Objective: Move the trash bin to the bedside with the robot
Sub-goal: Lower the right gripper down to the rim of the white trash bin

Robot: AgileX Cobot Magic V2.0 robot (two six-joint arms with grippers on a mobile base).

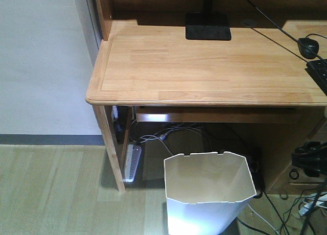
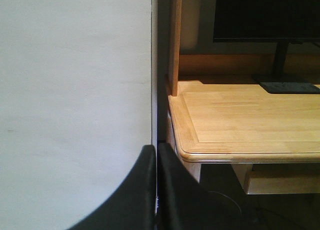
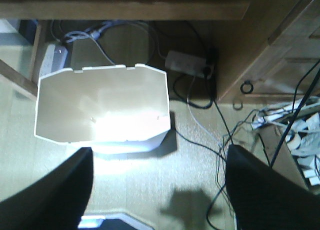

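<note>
a pale wall (image 2: 75,90) fills half the left wrist view. beside it stands the light wooden worktop (image 1: 204,66), carrying a black monitor stand (image 1: 208,26). below lies the wood-pattern floor (image 1: 51,189). the white trash bin (image 1: 209,189) stands upright on that floor at the worktop's front edge, mouth open, cream inside. a power strip (image 1: 133,163) and cables (image 1: 168,135) lie under the worktop behind it. the right fingers (image 3: 50,195) are spread wide with nothing between them. the bin sits ahead of them, apart, nearer the finger at that view's left. the left fingers (image 2: 135,200) are pressed together, holding nothing, facing the worktop's corner.
</note>
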